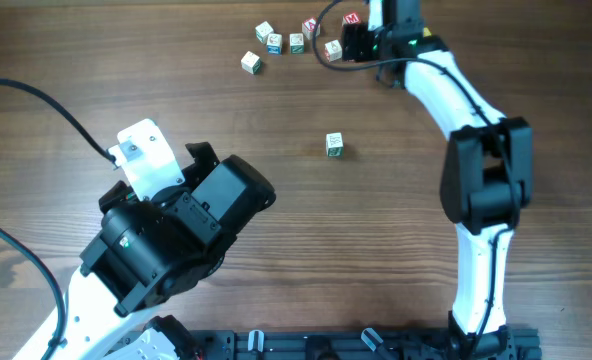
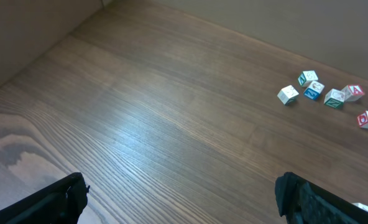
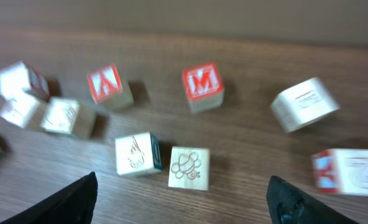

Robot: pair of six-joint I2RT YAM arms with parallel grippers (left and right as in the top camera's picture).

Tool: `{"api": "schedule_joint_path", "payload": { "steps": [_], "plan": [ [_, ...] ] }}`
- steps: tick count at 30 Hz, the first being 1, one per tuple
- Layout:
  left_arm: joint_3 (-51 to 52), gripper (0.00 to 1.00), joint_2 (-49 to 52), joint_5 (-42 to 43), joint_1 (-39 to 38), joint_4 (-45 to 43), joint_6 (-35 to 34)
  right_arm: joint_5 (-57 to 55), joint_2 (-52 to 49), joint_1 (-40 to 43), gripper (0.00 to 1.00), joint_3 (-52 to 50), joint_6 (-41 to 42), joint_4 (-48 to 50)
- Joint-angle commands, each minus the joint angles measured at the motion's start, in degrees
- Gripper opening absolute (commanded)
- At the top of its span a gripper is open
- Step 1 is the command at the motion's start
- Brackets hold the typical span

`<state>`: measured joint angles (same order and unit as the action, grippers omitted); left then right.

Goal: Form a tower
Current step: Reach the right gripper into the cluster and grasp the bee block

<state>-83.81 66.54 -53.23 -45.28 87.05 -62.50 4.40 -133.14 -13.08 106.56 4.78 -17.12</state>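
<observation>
No tower stands yet, only a lone cube (image 1: 334,145) mid-counter; the right end effector (image 3: 181,186), wide and empty over crowded cubes (image 3: 134,154), risks pinching two neighbours or scattering them.

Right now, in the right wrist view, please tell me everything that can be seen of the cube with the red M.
The M cube is a small block, pale wood as it looks. Its upper face is red with a white M; the side below it is plain and pale. It rests flat on the wooden table, slightly turned, apart from every other cube, and no fingers touch it. Another red-faced cube lies to its left. The picture is blurred, so finer marks are unreadable.
</observation>
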Motion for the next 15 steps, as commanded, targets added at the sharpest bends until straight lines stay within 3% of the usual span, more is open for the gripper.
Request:
{"api": "schedule_joint_path", "payload": {
  "steps": [1, 9, 14, 15],
  "plan": [
    [0.2, 1.0, 0.2, -0.2, 0.1, 0.0, -1.0, -1.0, -4.8, -1.1, 0.86, 1.4, -3.3, 2.6],
    [0.2, 1.0, 0.2, -0.2, 0.1, 0.1, -1.0, -4.6, -9.9, -1.1, 0.65, 1.4, -4.8, 8.9],
    [0.2, 1.0, 0.2, -0.2, 0.1, 0.0, -1.0, -4.6, -9.9, -1.1, 0.35, 1.4, -4.7, 9.4],
    [0.2, 1.0, 0.2, -0.2, 0.1, 0.0, -1.0, -4.6, -9.9, -1.1, 0.33, 1.4, -4.7, 9.5]
  ]
}}
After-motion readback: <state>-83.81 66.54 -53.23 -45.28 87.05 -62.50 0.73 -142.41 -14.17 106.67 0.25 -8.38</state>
